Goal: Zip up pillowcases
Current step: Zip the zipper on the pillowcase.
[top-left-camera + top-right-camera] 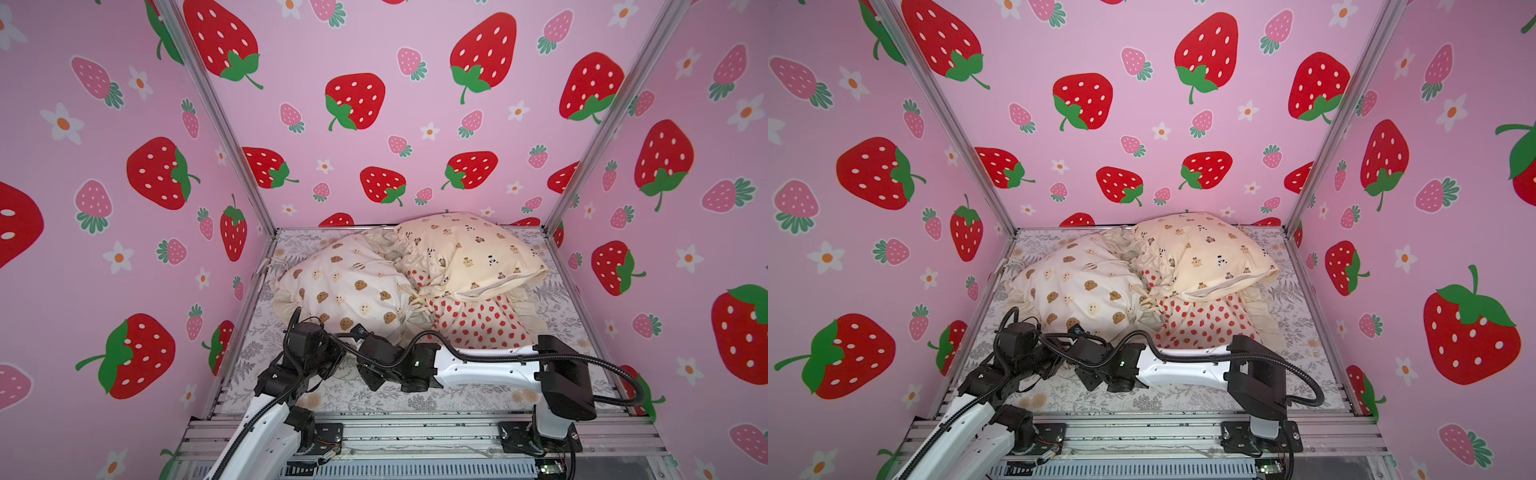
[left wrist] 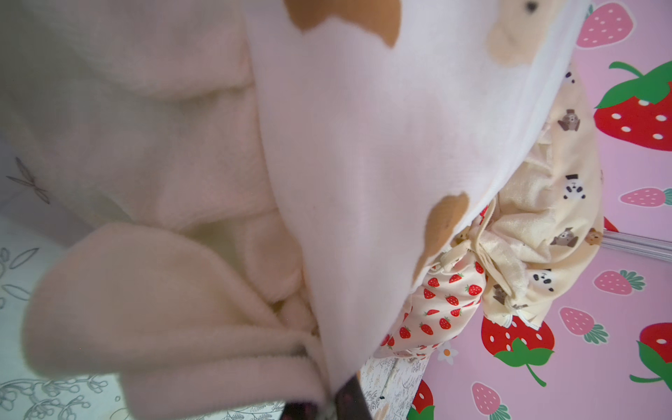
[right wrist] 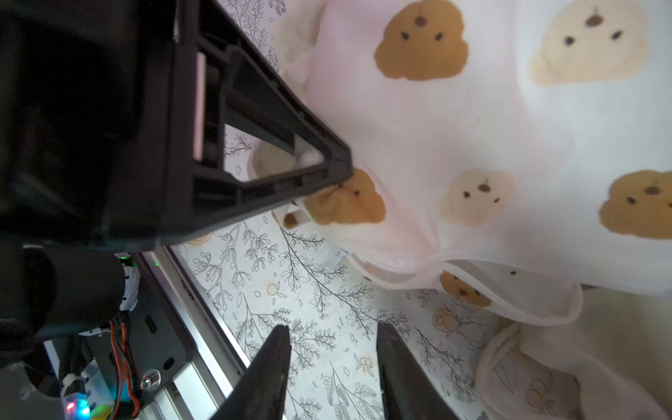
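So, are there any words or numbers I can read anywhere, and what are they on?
None: no word, number or brand can be read anywhere.
The bear-face pillowcase, bears-and-pandas pillowcase and strawberry pillowcase: pictures only.
The walls and sheet: pictures only.

Lab test booth: strawberry-print walls point(image 1: 374, 50), aluminium frame point(image 1: 212, 104)
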Available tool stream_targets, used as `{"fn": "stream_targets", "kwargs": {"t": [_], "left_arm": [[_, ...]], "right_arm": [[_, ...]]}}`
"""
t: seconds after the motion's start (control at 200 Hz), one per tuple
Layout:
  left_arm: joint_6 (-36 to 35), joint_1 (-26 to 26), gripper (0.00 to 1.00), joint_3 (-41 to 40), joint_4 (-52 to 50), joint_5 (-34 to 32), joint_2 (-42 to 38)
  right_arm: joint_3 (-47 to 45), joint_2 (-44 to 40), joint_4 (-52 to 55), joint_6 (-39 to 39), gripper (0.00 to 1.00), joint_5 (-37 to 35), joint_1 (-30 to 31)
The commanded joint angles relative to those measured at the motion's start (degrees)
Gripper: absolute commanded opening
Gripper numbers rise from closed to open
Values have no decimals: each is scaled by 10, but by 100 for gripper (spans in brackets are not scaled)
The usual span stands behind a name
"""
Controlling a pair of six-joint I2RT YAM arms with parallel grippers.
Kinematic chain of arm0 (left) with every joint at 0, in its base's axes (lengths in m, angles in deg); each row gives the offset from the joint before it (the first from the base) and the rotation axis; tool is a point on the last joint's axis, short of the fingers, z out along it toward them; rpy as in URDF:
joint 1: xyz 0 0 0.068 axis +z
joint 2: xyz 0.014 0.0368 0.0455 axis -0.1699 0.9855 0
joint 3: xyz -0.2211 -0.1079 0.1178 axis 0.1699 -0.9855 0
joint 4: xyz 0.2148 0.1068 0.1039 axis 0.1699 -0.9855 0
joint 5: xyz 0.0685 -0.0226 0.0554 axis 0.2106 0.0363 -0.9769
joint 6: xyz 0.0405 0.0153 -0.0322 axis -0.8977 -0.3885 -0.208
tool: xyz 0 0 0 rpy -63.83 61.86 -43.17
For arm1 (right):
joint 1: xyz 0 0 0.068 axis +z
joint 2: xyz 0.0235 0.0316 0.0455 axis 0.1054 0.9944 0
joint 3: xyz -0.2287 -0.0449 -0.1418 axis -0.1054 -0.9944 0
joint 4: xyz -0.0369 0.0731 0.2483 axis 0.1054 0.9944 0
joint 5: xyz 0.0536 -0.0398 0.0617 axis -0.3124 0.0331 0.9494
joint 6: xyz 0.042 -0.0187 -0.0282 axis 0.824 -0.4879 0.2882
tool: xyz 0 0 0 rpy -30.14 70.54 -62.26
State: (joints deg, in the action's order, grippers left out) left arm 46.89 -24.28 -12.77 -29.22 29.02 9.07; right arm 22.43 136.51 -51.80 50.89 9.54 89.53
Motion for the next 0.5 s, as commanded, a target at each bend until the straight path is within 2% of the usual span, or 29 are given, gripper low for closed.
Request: {"fn": "stream_targets", "kwargs": {"t": [0.0, 0.29, 0.495], "left_arm": [[-3, -2, 0, 29, -6, 24, -1], [3, -2, 0, 29, 7, 33, -1], [6, -2, 0, 24, 8, 34, -6]], "right_arm": [[21, 12, 34, 31, 42, -35, 5], [54, 37, 63, 25, 42, -46, 5], [67, 50, 61, 20, 38, -42, 2]]}}
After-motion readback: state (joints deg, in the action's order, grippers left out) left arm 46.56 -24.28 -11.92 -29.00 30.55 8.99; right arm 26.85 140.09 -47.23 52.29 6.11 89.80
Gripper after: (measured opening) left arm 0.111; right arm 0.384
